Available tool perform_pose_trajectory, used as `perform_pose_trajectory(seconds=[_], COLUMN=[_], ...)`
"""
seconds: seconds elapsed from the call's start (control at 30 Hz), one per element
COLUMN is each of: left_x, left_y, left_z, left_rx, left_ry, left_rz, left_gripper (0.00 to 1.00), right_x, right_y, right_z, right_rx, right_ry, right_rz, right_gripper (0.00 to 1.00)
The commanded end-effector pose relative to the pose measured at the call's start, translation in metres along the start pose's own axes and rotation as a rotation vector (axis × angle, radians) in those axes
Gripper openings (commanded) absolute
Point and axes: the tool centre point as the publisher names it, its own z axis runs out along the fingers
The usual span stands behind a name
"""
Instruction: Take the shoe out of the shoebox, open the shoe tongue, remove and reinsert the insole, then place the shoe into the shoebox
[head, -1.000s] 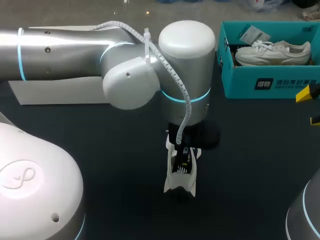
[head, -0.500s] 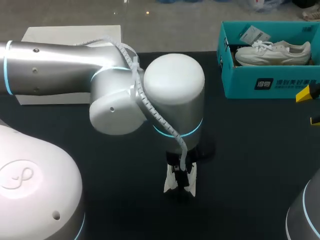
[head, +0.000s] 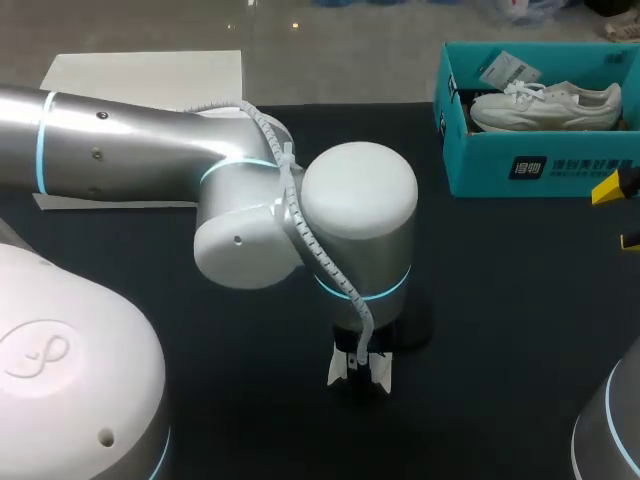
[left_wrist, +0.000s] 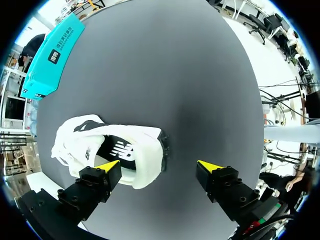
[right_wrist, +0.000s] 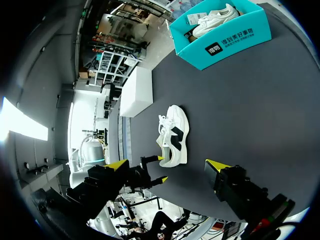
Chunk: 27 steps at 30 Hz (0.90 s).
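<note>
The dark counter (head: 520, 300) is wide. The robot's big left arm (head: 130, 150) bends down over its middle. A teal shoebox (head: 540, 165) sits at the far right with a pale shoe (head: 545, 105) inside. A white shoe (left_wrist: 125, 150) lies on the counter under the left gripper (left_wrist: 159, 164), whose fingers are spread wide. The right gripper (right_wrist: 167, 164) is spread wide too, off to the side.

— What print can you find on the desk (head: 500, 300)?
— Your teal shoebox (head: 480, 165) has a black square mark and a row of dark characters on its front wall, too small for you to make out. The white shoe (left_wrist: 125, 150) lying on the desk shows a white letter logo on its black insole.
— Anything more?
— A paper tag (head: 497, 68) inside the shoebox bears print you cannot read; no numbers show
</note>
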Motion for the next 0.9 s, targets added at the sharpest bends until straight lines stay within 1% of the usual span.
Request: perform_pose_trajectory(seconds=[0.03, 0.13, 0.17, 0.27, 0.53, 0.57, 0.6, 0.63, 0.67, 0.7, 0.73, 0.9], left_x=[0.000, -0.001, -0.001, -0.001, -0.006, -0.006, -0.006, -0.006, -0.006, -0.006, -0.005, -0.003], left_y=[-0.003, -0.001, -0.001, 0.000, 0.001, 0.001, 0.001, 0.001, 0.001, 0.001, 0.002, 0.002], left_z=[0.016, 0.027, 0.032, 0.041, 0.057, 0.058, 0.060, 0.061, 0.062, 0.063, 0.064, 0.066], left_rx=[-0.008, -0.017, -0.033, -0.035, -0.034, -0.034, -0.033, -0.033, -0.033, -0.034, -0.036, -0.043], left_ry=[0.003, 0.013, 0.019, 0.020, 0.024, 0.024, 0.025, 0.026, 0.027, 0.030, 0.033, 0.048], left_rz=[0.012, 0.035, 0.040, 0.062, 0.089, 0.088, 0.088, 0.088, 0.088, 0.090, 0.092, 0.102], left_gripper=[1.00, 1.00, 1.00, 1.00, 1.00, 0.91, 0.78, 0.48, 0.37, 0.22, 0.00, 0.00], right_x=[0.000, 0.000, 0.000, 0.000, 0.000, 0.000, 0.000, 0.000, 0.000, 0.000, 0.000, 0.000], right_y=[-0.001, -0.001, -0.001, -0.001, -0.001, -0.001, -0.001, -0.001, -0.001, -0.001, -0.001, -0.001], right_z=[0.001, 0.001, 0.001, 0.001, 0.001, 0.001, 0.001, 0.001, 0.001, 0.001, 0.001, 0.001], right_rx=[-0.002, -0.002, -0.002, -0.002, -0.002, -0.002, -0.002, -0.002, -0.002, -0.002, -0.002, -0.002], right_ry=[-0.001, -0.001, -0.001, -0.001, -0.001, -0.001, -0.001, -0.001, -0.001, -0.001, -0.001, -0.001], right_rz=[0.001, 0.001, 0.001, 0.001, 0.001, 0.001, 0.001, 0.001, 0.001, 0.001, 0.001, 0.001], right_gripper=[1.00, 1.00, 1.00, 1.00, 1.00, 1.00, 1.00, 1.00, 1.00, 1.00, 1.00, 1.00])
